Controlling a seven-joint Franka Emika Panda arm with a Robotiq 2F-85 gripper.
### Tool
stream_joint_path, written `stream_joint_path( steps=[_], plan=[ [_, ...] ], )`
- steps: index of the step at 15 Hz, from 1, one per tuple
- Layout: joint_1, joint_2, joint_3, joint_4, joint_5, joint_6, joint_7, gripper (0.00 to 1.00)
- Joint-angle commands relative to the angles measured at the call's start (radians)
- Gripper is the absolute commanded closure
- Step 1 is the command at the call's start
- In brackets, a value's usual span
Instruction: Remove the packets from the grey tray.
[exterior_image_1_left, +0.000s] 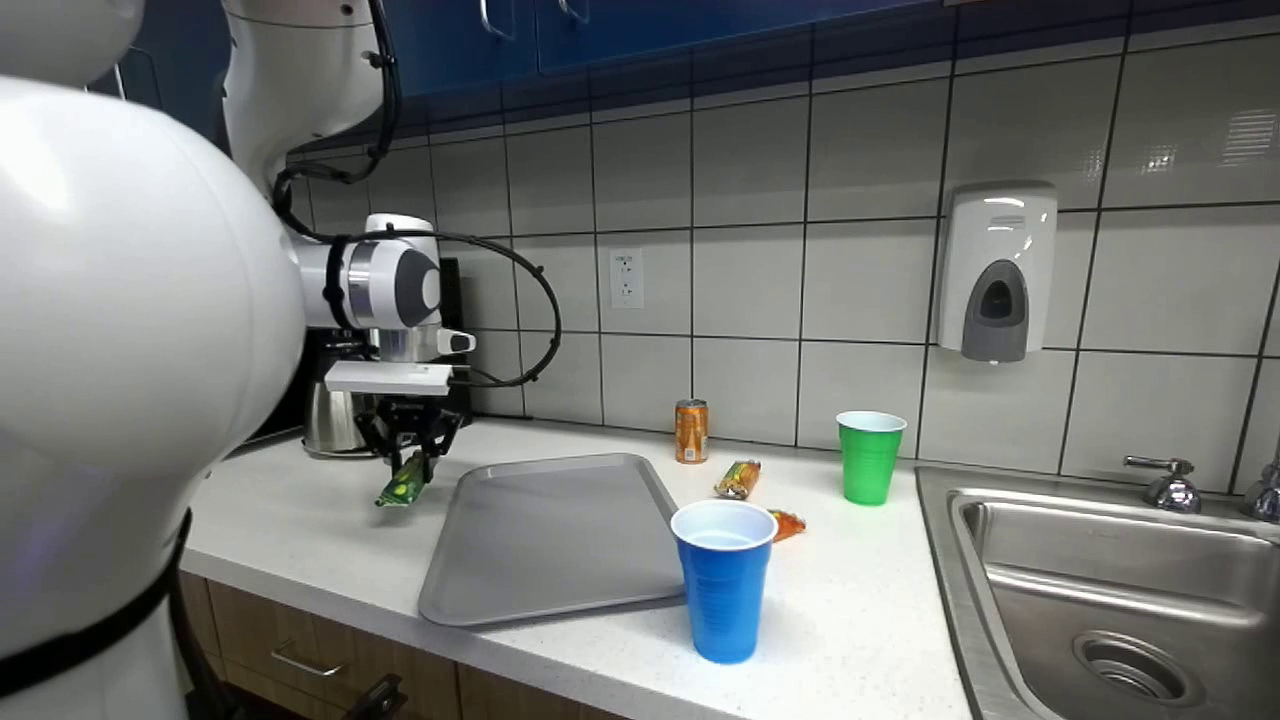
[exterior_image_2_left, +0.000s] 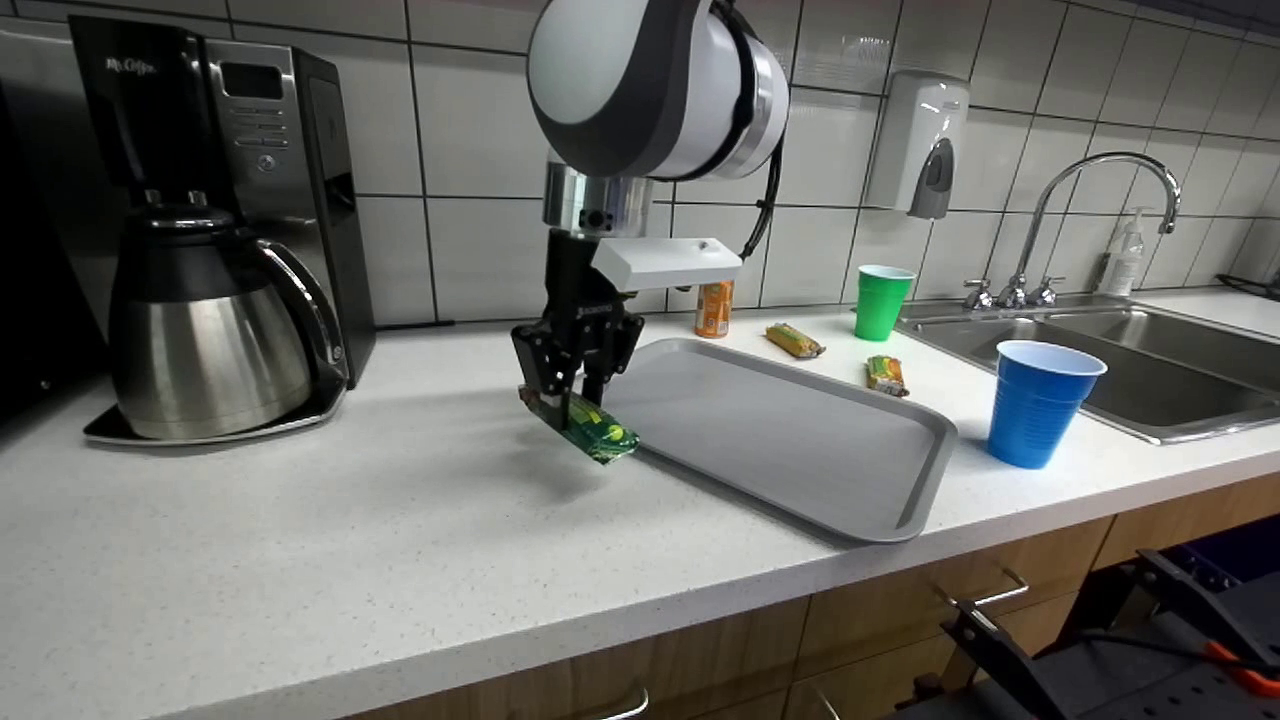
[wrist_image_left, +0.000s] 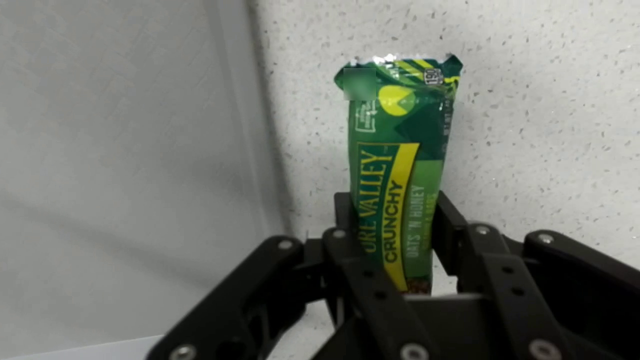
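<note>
Release from too high may let the green packet (wrist_image_left: 400, 125), pinched by the gripper (wrist_image_left: 393, 215) above the counter (exterior_image_2_left: 350, 560) just beside the grey tray (exterior_image_2_left: 780, 430), tumble onto it, though clearance beneath is hard to judge.

Glossy green packet (wrist_image_left: 400, 165), matt grey tray (exterior_image_2_left: 780, 430), shiny metal sink (exterior_image_1_left: 1120, 550), wood-grained drawer fronts (exterior_image_2_left: 890, 612)

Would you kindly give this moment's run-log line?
gripper: closed on green packet; held over counter beside grey tray; two other packets: on counter
</note>
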Motion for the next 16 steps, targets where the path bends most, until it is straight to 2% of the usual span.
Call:
stream_joint_path(
  steps=[1, 10, 11, 16],
  plan=[
    [0.003, -0.011, 0.026, 0.022, -0.010, -0.051, 0.028, 0.85],
    [0.003, 0.012, 0.039, 0.024, -0.011, -0.061, 0.019, 0.85],
    [0.003, 0.015, 0.037, 0.024, -0.013, -0.061, 0.021, 0.39],
    [0.003, 0.015, 0.040, 0.028, -0.009, -0.071, 0.023, 0.05]
  ],
)
